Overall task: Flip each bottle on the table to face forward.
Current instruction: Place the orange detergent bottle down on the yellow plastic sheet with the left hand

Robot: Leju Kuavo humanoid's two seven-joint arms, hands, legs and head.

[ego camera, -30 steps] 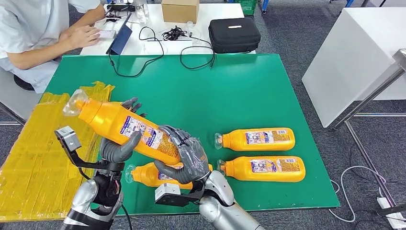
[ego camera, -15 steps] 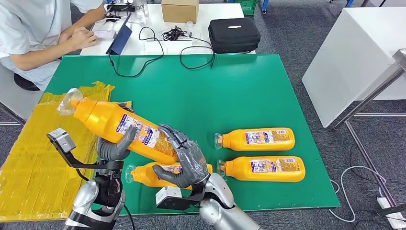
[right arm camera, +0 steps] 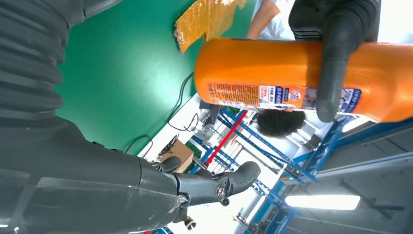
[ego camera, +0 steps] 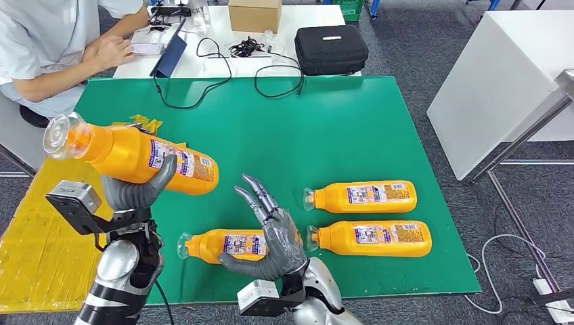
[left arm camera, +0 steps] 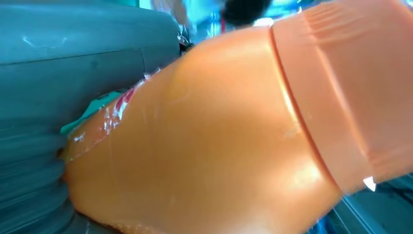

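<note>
Above left side of green table (ego camera: 338, 128), lifted orange bottle (ego camera: 135, 155) lies near-horizontal in air, clear cap pointing left, label visible. Left hand (ego camera: 135, 191) grips it from beneath, thumb over label. Right hand (ego camera: 274, 233) holds nothing, fingers spread and pointing up, apart from lifted bottle. Just beside right hand, near-edge bottle (ego camera: 227, 244) lies on table. Two more bottles (ego camera: 362, 196) lie to right, one behind other, labels up, caps leftward. Yellow sheet (ego camera: 40, 237) covers table's left edge. Person (ego camera: 54, 47) sits at white table (ego camera: 223, 40) beyond.
</note>
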